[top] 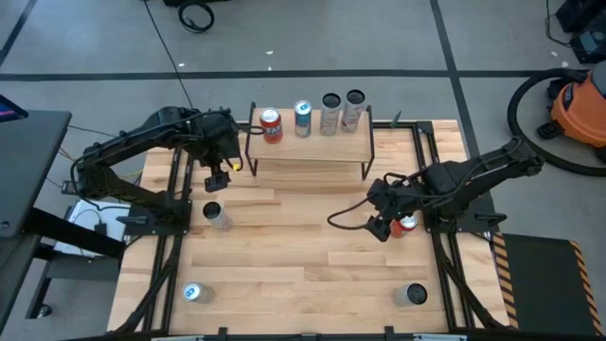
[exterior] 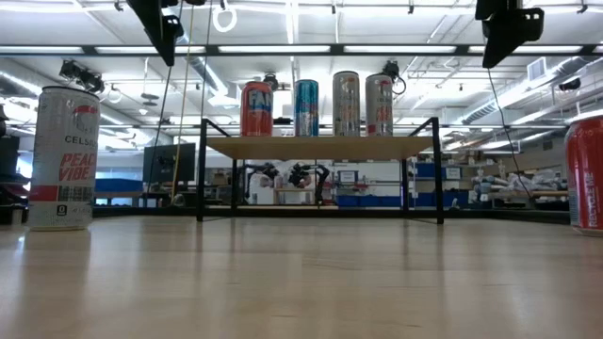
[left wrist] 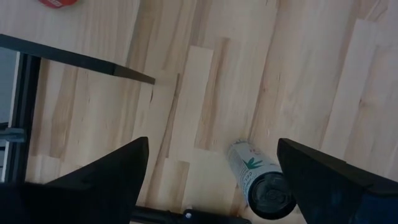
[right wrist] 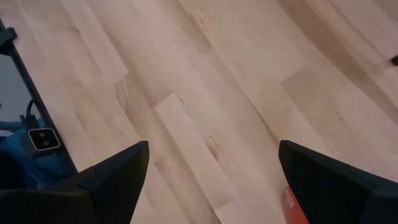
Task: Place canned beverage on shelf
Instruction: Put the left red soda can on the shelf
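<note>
Shelf (top: 311, 150) is sitting at the top middle of the high view with four cans already on it. Left gripper (top: 217, 180) is hovering wide open and empty, with a white can (top: 216, 216) standing upright just below it in frame. Right gripper (top: 381, 227) is also spread open and empty, crowding a red can (top: 407, 224) that it's half hiding. Two more cans are waiting near the bottom edge of the surface (top: 303, 275).

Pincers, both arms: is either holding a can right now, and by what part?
Nothing is held. The left pincer is open above a can on the table; the right pincer is open beside a red can.
</note>
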{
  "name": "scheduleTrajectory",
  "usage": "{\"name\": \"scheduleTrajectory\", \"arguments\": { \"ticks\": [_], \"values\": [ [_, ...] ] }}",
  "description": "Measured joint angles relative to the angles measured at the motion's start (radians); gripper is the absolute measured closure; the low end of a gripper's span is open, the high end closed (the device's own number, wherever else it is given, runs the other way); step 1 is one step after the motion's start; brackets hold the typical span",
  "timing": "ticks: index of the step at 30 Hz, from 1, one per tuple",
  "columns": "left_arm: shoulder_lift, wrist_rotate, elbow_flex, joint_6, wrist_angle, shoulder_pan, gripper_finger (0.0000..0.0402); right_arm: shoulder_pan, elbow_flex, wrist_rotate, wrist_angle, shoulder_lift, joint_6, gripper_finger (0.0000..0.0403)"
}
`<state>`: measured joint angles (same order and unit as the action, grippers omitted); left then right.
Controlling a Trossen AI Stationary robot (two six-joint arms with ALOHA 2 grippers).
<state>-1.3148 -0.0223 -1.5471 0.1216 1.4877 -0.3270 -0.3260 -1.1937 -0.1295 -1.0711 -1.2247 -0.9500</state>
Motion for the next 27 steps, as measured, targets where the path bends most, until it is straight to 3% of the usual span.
{"name": "scheduleTrajectory", "arguments": {
  "ticks": [9, 15, 21, 27],
  "values": [
    [0.000, 0.000, 0.000, 0.006, -0.032, 0.000, 0.0044, 0.000, 0.000, 0.076, -0.021, 0.000, -0.085, 0.0035],
    [0.000, 0.000, 0.000, 0.029, -0.032, 0.000, 0.0044, -0.003, -0.001, 0.157, -0.200, 0.000, -0.223, 0.0035],
    [0.000, 0.000, 0.000, 0.029, -0.032, 0.000, 0.0044, -0.056, -0.001, 0.100, -0.390, 0.000, -0.326, 0.0035],
    [0.000, 0.000, 0.000, 0.029, -0.032, 0.000, 0.0044, -0.099, -0.001, 0.034, -0.430, -0.001, -0.333, 0.0035]
  ]
}}
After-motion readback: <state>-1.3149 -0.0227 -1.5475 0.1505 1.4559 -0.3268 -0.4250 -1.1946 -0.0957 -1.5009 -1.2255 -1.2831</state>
